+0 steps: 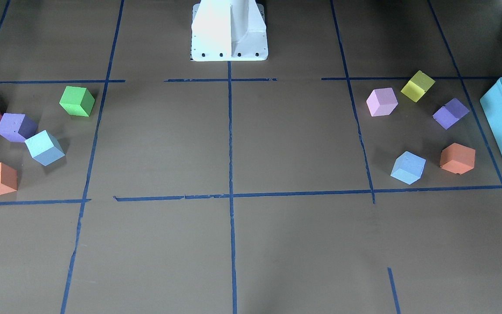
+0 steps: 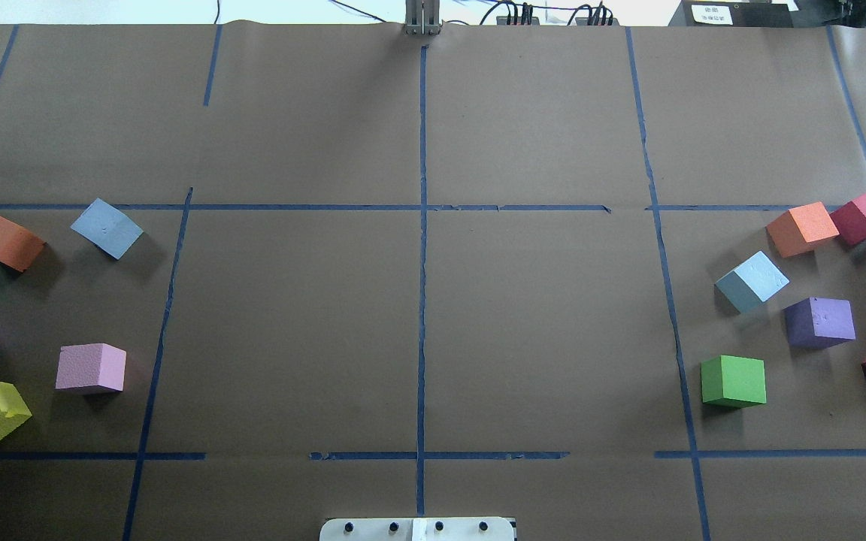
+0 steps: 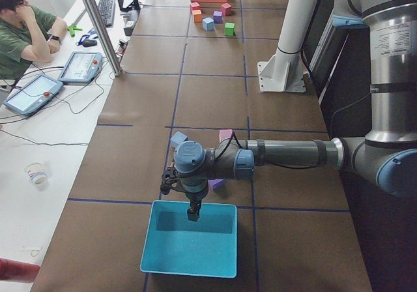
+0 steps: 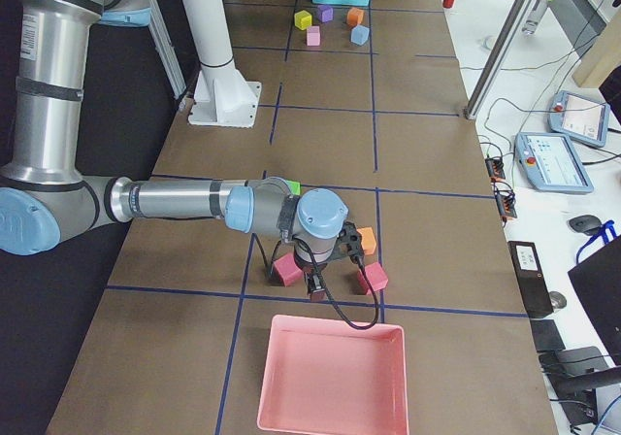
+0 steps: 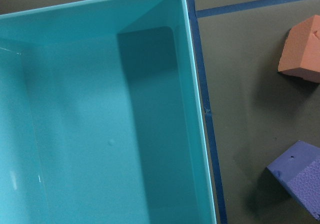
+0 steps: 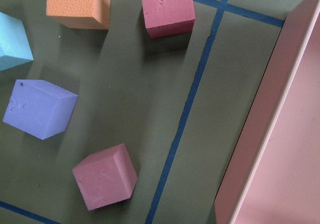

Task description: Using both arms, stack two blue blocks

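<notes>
Brown paper-covered table (image 2: 538,338), gridded in blue tape. Left grey-and-silver arm (image 3: 293,154) stretched level, left black gripper (image 3: 193,212) pointing down over rim of large teal plastic box (image 3: 189,246); spread or pressed together, cannot tell. Right arm (image 4: 184,202) also level, right gripper (image 4: 315,284) low among crimson foam cubes (image 4: 284,270) beside pink tray (image 4: 335,377); state likewise impossible to tell. Sky-blue foam cube (image 2: 107,228) on table at robot's left, beside orange cube (image 2: 4,240), apart from left gripper. Aqua-cyan foam cube (image 2: 752,281) at robot's right, near purple cube (image 2: 820,321), apart from right gripper. Both resting on table, unstacked. White label (image 2: 711,13) at far edge, print too small to read.
</notes>
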`<action>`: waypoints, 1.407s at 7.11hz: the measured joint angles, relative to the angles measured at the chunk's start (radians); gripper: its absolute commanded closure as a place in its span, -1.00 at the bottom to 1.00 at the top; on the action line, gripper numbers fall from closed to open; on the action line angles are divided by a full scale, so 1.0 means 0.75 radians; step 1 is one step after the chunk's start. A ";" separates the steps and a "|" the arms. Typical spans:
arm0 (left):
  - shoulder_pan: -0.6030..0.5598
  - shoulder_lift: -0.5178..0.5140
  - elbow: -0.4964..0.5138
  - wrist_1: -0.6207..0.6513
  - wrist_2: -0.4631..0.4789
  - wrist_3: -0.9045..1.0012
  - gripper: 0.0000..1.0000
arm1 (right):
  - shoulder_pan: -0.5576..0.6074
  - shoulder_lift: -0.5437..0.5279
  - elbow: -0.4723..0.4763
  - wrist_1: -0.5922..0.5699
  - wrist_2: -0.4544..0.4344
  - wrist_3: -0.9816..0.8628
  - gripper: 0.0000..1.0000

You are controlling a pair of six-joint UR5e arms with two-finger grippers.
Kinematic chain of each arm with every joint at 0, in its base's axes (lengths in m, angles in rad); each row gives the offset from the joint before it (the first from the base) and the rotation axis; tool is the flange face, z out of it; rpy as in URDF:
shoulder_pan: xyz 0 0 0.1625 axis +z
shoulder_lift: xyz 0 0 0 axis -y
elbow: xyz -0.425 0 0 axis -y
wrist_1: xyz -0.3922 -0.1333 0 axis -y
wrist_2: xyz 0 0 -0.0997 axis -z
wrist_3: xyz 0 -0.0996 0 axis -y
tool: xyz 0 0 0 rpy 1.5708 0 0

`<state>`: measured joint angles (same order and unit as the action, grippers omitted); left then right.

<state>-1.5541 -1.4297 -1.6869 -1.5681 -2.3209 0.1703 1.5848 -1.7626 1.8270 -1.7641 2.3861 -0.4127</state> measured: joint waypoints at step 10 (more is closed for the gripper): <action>0.027 -0.002 0.010 -0.004 -0.012 0.000 -1.00 | -0.473 0.154 0.009 0.679 -0.045 0.559 -1.00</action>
<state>-1.5340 -1.4312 -1.6795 -1.5708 -2.3300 0.1703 1.2298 -1.6475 1.8335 -1.2546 2.3523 0.0069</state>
